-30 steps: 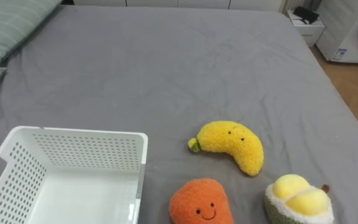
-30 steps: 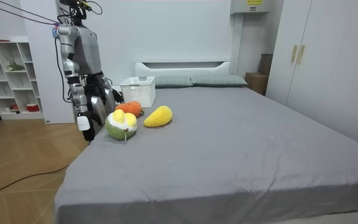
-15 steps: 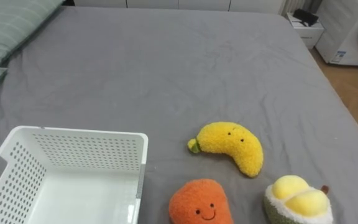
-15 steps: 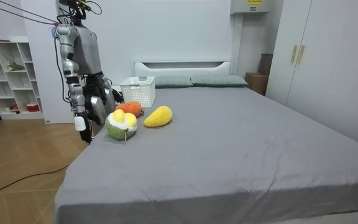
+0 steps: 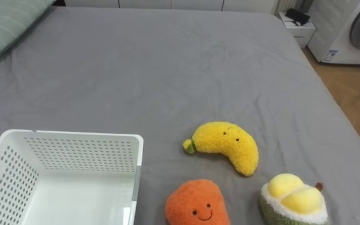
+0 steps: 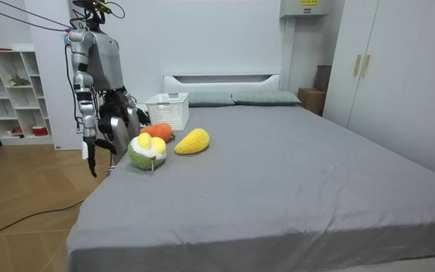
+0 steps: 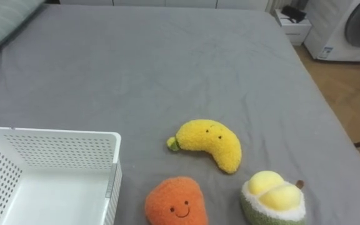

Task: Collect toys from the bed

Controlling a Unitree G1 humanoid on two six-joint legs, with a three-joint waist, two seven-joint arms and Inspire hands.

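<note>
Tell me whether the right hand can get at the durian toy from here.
Likely yes. The right hand hangs beside the bed, at its edge. The durian toy lies near that edge on the robot's right, with nothing over it or in front of it. The arm must lift first.

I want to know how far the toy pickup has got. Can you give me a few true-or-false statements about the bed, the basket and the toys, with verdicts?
1. No toy shows inside the white basket. True.
2. The banana plush lies in the basket. False: it lies on the grey bed, to the right of the basket.
3. The durian plush is the toy farthest to the robot's right. True.
4. The orange plush is stacked on the banana plush. False: it lies apart from the banana plush, nearer the robot, between the basket and the durian plush.
</note>
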